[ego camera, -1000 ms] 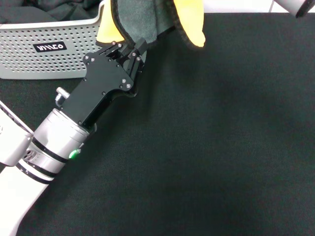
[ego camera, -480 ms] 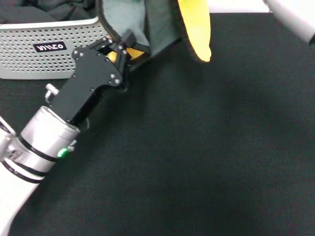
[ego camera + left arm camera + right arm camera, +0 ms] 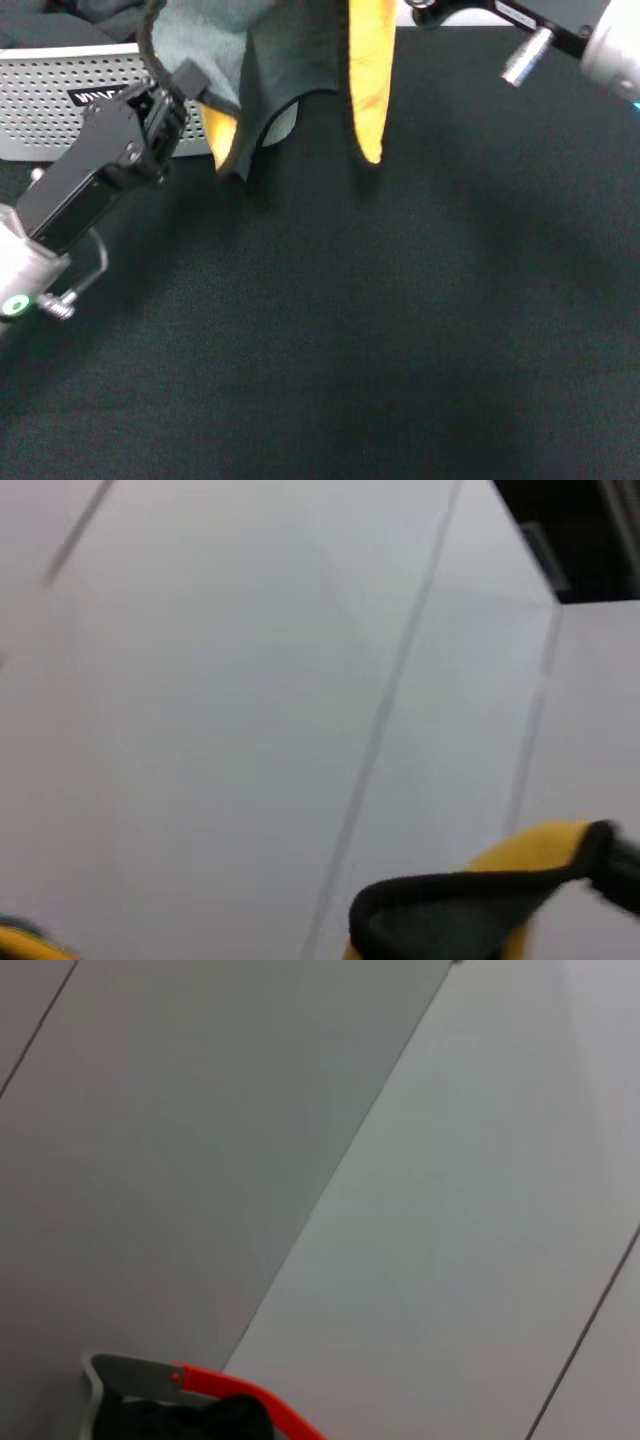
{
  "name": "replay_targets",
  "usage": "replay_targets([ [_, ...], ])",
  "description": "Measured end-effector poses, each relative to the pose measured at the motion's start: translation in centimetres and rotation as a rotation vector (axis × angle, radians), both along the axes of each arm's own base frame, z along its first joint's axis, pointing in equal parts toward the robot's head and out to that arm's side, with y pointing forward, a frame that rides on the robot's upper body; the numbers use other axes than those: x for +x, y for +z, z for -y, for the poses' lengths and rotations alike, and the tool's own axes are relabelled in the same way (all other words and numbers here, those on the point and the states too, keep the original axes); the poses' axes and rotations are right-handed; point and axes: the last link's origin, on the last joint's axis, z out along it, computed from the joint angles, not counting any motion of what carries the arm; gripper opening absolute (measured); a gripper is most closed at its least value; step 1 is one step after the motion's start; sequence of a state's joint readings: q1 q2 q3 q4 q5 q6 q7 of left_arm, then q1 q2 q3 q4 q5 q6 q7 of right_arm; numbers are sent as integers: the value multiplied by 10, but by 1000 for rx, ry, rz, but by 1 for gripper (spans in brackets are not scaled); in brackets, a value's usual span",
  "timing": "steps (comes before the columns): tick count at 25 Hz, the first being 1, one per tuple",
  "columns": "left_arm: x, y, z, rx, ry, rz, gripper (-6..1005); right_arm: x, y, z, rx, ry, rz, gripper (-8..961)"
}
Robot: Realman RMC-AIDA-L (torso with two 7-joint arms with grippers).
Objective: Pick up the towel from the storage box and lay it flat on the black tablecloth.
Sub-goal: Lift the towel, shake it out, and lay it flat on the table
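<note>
The towel [image 3: 290,60] hangs in the air above the far part of the black tablecloth [image 3: 400,320], grey-green side toward me, with yellow folds hanging down. My left gripper [image 3: 170,98] is shut on its black-stitched left edge, just in front of the storage box [image 3: 50,115]. My right gripper [image 3: 420,6] is at the top edge of the head view, shut on the towel's upper right part, which runs out of view there. The towel's edge also shows in the left wrist view [image 3: 470,905].
Dark black cloth [image 3: 60,15] lies in the storage box at the far left. The tablecloth covers the whole surface in front of me. The right wrist view shows only pale panels and a grey thing with an orange-red rim [image 3: 200,1400].
My left gripper has moved left and away with the towel's edge, spreading the towel wider. My right arm has come further into the head view at the top right.
</note>
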State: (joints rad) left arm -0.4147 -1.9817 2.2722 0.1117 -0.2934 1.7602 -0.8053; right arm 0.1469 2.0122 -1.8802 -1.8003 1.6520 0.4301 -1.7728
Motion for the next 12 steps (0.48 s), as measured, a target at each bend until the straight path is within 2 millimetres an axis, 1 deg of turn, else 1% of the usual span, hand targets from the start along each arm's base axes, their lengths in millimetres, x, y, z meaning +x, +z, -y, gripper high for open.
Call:
replay_targets([
  [4,0,14,11,-14,-99,-10,41,9,9,4,-62,-18,-21,60],
  [8,1,28,21,-56,-197,-6,40,17,24,11,-139,-30,-39,61],
  [12,4,33,26,-116,-270,-21,40,26,37,19,-229,-51,-46,61],
])
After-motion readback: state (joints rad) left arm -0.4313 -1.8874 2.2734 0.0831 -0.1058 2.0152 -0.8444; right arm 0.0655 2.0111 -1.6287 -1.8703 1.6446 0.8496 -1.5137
